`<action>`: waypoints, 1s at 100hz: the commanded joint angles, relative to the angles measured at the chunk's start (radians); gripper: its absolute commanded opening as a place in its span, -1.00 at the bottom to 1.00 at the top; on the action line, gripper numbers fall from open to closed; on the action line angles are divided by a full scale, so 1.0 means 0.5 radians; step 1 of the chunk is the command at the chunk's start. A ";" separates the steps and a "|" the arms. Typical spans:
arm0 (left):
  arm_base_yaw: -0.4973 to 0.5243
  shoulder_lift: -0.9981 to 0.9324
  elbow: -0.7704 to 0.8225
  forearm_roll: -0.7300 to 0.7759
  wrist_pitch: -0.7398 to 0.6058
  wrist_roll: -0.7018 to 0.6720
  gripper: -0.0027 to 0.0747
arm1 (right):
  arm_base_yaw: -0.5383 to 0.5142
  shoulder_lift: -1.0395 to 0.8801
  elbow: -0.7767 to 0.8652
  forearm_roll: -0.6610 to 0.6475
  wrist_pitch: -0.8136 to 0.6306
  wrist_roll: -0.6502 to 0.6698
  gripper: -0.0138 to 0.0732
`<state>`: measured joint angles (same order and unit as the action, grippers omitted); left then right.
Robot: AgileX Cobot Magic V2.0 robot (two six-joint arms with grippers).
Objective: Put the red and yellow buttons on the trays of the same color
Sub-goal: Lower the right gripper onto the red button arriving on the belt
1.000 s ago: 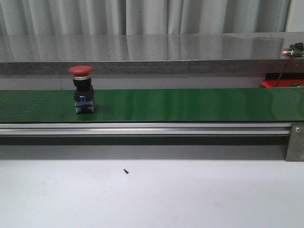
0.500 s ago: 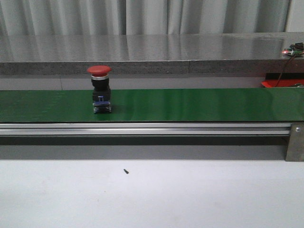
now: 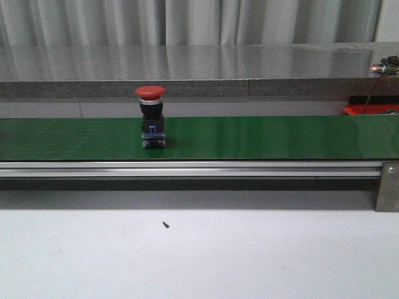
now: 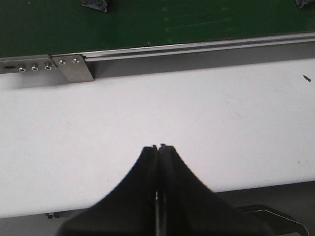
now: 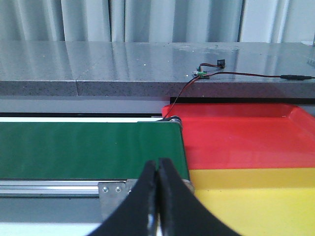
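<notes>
red button point(image 3: 151, 116) upright on green belt point(image 3: 262, 137), left of its middle in front view | left end effector point(image 4: 158, 147) clenched, grasping nothing, above white tabletop point(image 4: 197, 113) | right end effector point(image 5: 157, 162) clenched, grasping nothing, near belt end beside red tray point(image 5: 246, 135) and yellow tray point(image 5: 256, 196)

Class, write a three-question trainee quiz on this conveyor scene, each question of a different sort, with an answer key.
1. True or false: the red button stands upright on the green belt.
2. Which tray lies farther from the robot, seen from the right wrist? A) the red tray B) the yellow tray
3. Fill in: the left gripper and the right gripper are both ____.

Key: 1 true; 2 A; 3 shut
</notes>
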<state>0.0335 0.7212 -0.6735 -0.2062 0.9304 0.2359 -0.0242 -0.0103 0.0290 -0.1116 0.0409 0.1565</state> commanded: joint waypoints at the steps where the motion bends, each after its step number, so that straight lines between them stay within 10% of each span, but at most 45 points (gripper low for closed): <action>1: -0.013 -0.075 -0.010 -0.035 -0.107 0.000 -0.98 | -0.001 -0.022 -0.085 0.000 -0.154 -0.009 -0.82; 68: -0.013 -0.120 -0.005 -0.036 -0.062 0.000 -0.98 | 0.002 1.330 -1.188 0.002 0.407 -0.009 -0.80; 100: -0.013 -0.120 -0.005 -0.036 -0.062 0.000 -0.98 | 0.292 1.902 -1.760 0.013 0.919 -0.011 -0.30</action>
<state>0.0335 0.6613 -0.6499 -0.2062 0.9467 0.2359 0.0712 0.8803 -0.7524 -0.1016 0.4897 0.1565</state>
